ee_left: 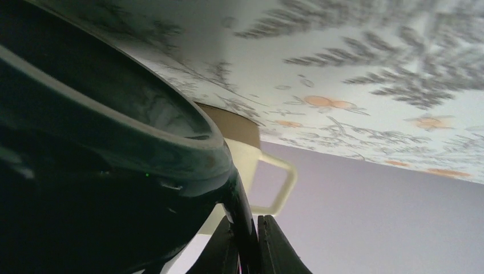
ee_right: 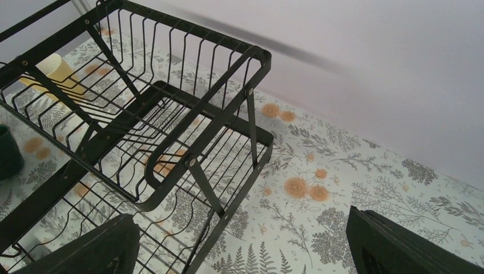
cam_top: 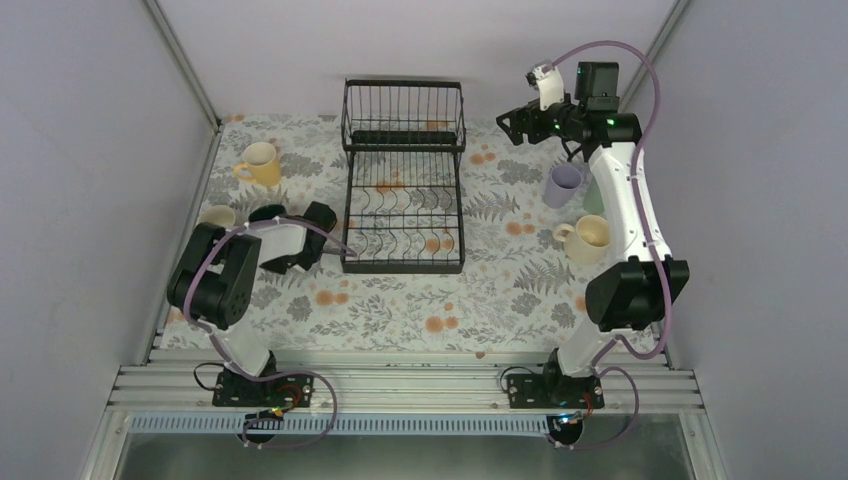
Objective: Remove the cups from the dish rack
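Observation:
The black wire dish rack (cam_top: 403, 190) stands mid-table, and I see no cups in it. My left gripper (cam_top: 280, 220) is low on the table left of the rack, shut on the wall of the dark green cup (cam_top: 267, 213). In the left wrist view its fingers (ee_left: 274, 245) pinch the cup's rim (ee_left: 114, 165), with a cream-white mug (ee_left: 257, 165) just beyond. My right gripper (cam_top: 510, 127) is open and empty, hovering at the rack's far right corner (ee_right: 228, 142). The yellow mug (cam_top: 260, 163) and cream-white mug (cam_top: 217, 216) stand on the left.
A lavender cup (cam_top: 565, 185), a mint green cup (cam_top: 594, 195) and a tan-beige mug (cam_top: 585, 238) stand on the floral cloth right of the rack, beside my right arm. Walls close in the table at left, back and right.

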`<state>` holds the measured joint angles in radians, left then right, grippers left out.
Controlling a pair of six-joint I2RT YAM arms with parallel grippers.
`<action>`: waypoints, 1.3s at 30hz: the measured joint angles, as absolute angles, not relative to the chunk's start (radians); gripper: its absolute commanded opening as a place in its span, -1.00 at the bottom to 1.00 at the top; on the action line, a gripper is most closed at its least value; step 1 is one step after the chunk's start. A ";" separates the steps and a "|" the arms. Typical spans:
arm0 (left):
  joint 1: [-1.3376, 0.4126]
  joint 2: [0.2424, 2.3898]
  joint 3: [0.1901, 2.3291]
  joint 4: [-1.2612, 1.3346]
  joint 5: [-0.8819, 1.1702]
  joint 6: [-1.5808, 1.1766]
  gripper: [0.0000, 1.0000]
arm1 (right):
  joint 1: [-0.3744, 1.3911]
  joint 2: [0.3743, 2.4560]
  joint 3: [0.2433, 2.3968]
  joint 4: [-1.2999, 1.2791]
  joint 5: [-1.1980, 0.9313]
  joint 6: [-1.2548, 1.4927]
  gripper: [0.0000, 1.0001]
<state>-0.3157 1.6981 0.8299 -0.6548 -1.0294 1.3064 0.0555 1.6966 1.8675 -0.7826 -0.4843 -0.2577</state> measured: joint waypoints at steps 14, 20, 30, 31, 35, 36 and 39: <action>-0.316 1.810 0.952 -0.718 -1.047 1.193 -0.74 | 0.056 1.710 1.876 -0.788 -0.485 -0.262 0.86; -0.341 1.794 0.962 -0.763 -1.055 1.160 -0.39 | 0.056 1.717 1.877 -0.788 -0.486 -0.261 0.86; -0.384 1.732 0.971 -0.874 -1.037 1.114 -0.24 | 0.056 1.727 1.877 -0.789 -0.487 -0.262 0.87; -0.386 1.732 0.973 -0.886 -1.034 1.105 -0.24 | 0.056 1.727 1.877 -0.789 -0.488 -0.262 0.87; -0.398 1.732 0.978 -0.927 -1.013 1.067 -0.22 | 0.056 1.727 1.880 -0.794 -0.490 -0.262 0.87; -0.403 1.732 0.981 -0.939 -1.007 1.060 -0.22 | 0.056 1.727 1.882 -0.797 -0.490 -0.262 0.87; -0.419 1.732 1.035 -1.005 -0.966 1.029 -0.21 | 0.056 1.728 1.891 -0.803 -0.490 -0.262 0.88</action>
